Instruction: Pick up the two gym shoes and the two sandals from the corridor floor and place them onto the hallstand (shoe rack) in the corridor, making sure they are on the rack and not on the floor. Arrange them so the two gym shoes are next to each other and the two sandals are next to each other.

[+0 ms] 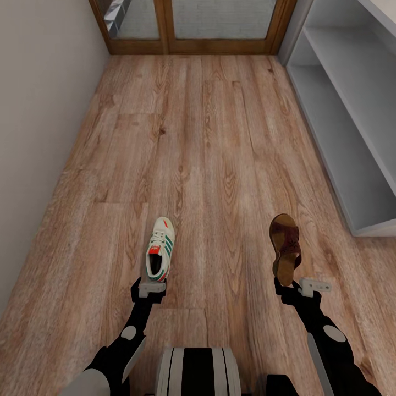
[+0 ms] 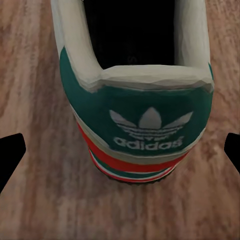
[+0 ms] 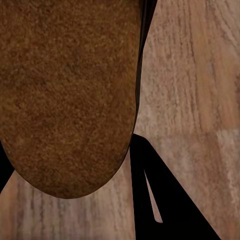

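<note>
Sneaker (image 1: 160, 248) white with green stripes sits near-left just ahead of the left gripper (image 1: 148, 290), whose dark fingertips (image 2: 11, 152) stand spread either side of the green Adidas heel, apparently lined up to clamp it. Over on the right, the right gripper (image 1: 290, 286) pinches the brown sandal (image 1: 286, 247) by its heel, the sandal roughly level. The white shoe rack (image 1: 352, 137) waits far right, both its visible shelves bare.

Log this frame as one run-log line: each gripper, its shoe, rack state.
left gripper: at gym shoe heel, grip unclear | right gripper: holding sandal, heel end | hallstand: visible shelves bare | corridor floor: no other shoes seen
</note>
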